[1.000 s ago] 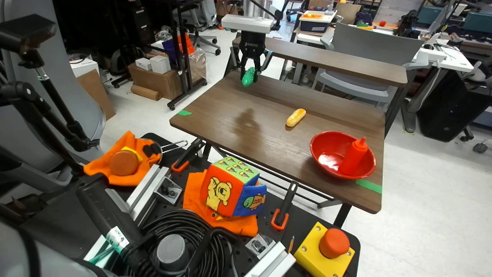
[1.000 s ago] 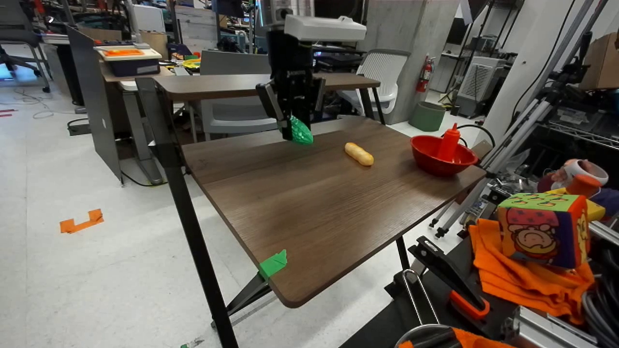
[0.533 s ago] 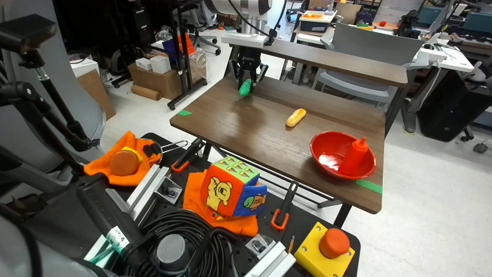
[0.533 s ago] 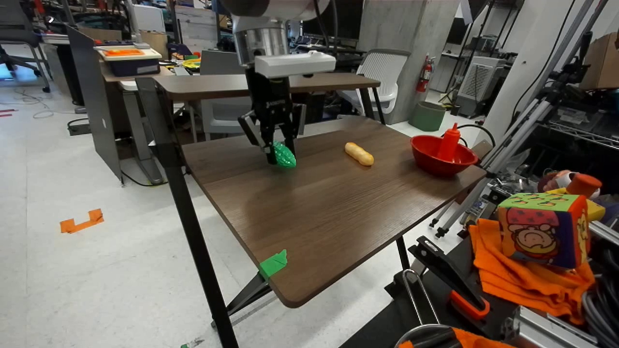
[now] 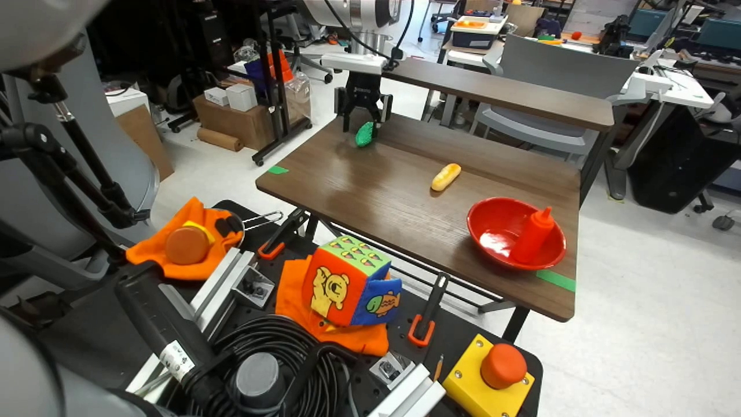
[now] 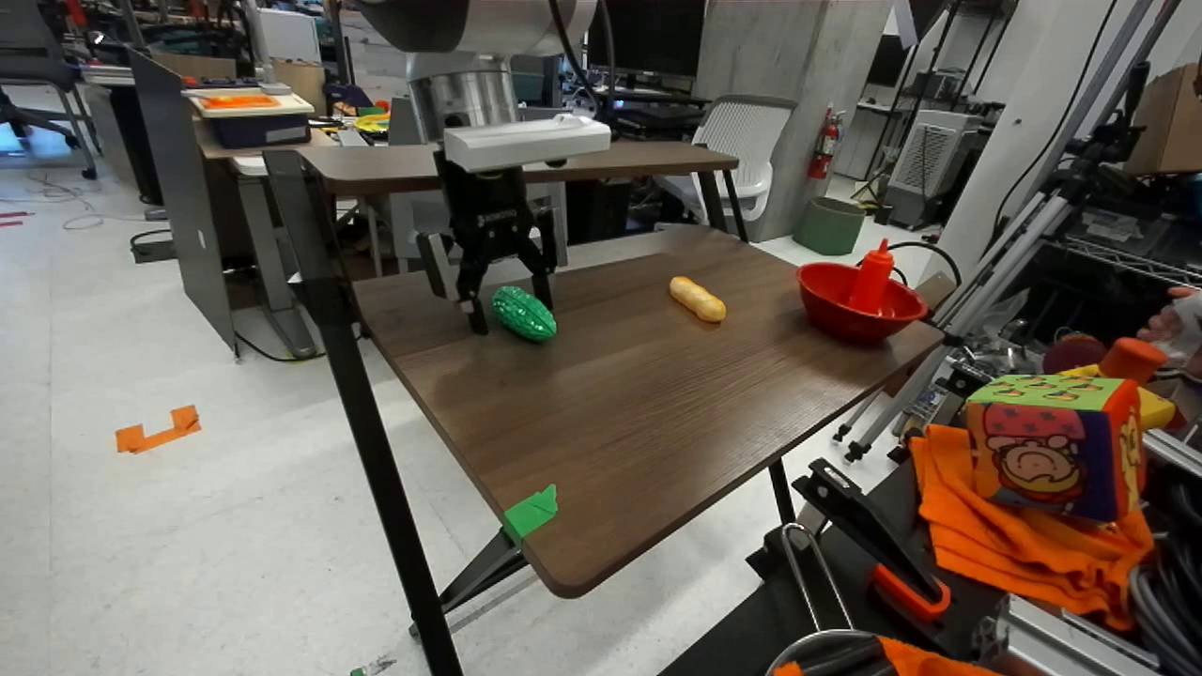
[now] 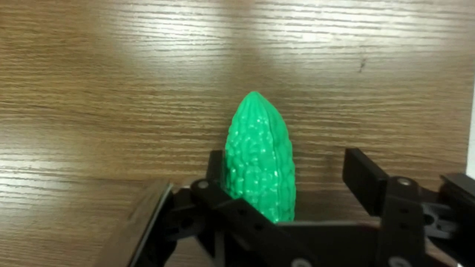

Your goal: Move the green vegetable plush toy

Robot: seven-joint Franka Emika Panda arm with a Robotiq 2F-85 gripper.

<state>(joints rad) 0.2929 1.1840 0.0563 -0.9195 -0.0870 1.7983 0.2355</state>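
Note:
The green vegetable plush toy [image 7: 261, 155], bright and bumpy with a pointed end, appears to lie on the brown table [image 6: 620, 432]. Both exterior views show it near the table's far end, under the arm. My gripper [image 7: 285, 165] is open around it. In the wrist view the left of its fingers [image 7: 216, 163] is right beside or touching the toy, while a wide gap separates the toy from the right finger. The toy's near end is hidden behind the gripper in that view. From an exterior view, the gripper [image 6: 510, 313] straddles the toy just above the tabletop.
A yellow-orange oblong toy [image 5: 446, 177] lies mid-table. Farther along, by the table's edge, stands a red bowl [image 6: 826, 305] with a red squeeze bottle [image 5: 529, 237] in it. A raised shelf [image 5: 492, 87] runs along the table's back side.
My gripper has come down to the table and shifted left in both exterior views, carrying the toy. Since half a second ago its jaws have spread and let go of the toy.

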